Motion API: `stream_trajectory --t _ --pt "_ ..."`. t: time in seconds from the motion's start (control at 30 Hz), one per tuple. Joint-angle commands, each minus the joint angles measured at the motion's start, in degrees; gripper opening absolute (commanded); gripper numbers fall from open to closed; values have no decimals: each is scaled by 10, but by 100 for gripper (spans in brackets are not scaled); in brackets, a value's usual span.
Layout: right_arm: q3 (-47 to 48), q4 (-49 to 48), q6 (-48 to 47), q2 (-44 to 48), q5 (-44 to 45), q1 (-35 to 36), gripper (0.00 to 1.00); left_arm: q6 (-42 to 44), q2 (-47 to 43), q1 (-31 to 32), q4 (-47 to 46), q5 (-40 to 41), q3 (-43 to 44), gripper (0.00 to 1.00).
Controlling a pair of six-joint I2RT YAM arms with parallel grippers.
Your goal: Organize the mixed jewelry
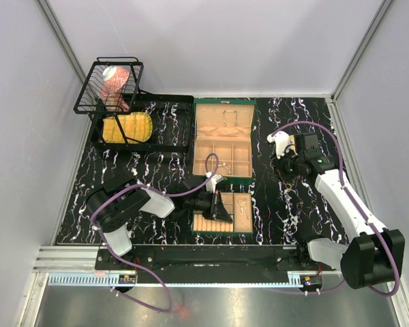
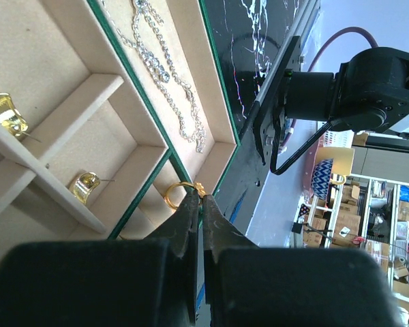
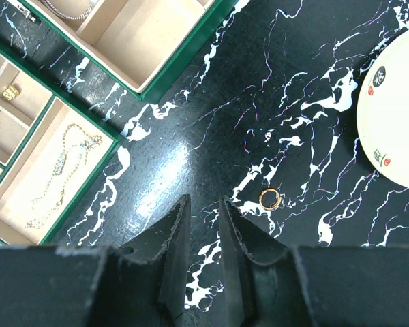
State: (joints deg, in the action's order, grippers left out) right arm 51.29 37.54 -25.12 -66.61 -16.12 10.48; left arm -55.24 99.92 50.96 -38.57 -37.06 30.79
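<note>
My left gripper (image 2: 199, 194) is shut on a thin gold ring (image 2: 175, 193), pinched at its small ornament, just above a beige compartment at the edge of the green tray (image 2: 144, 187). Two gold earrings (image 2: 8, 113) (image 2: 85, 186) lie in neighbouring compartments and a silver chain (image 2: 169, 71) fills the long one. From above, the left gripper (image 1: 218, 206) hangs over the tray (image 1: 244, 231). My right gripper (image 3: 203, 201) stands open over the marbled table with nothing between its fingers. A small gold ring (image 3: 270, 198) lies on the table just right of them.
The open green box (image 1: 223, 109) stands behind the tray. A round pale plate (image 3: 395, 122) lies at the right edge of the right wrist view. A black wire basket (image 1: 109, 85) and a black rack with a yellow item (image 1: 126, 128) sit back left.
</note>
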Motion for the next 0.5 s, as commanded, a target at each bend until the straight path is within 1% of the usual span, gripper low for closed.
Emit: stream_trajectory --t 0.0,0.47 --pt "-1 -8 -6 13 -6 -2 30 9 3 3 -12 5 16 0" --pt "-3 -8 -8 18 -4 -2 30 19 -3 3 20 12 15 0"
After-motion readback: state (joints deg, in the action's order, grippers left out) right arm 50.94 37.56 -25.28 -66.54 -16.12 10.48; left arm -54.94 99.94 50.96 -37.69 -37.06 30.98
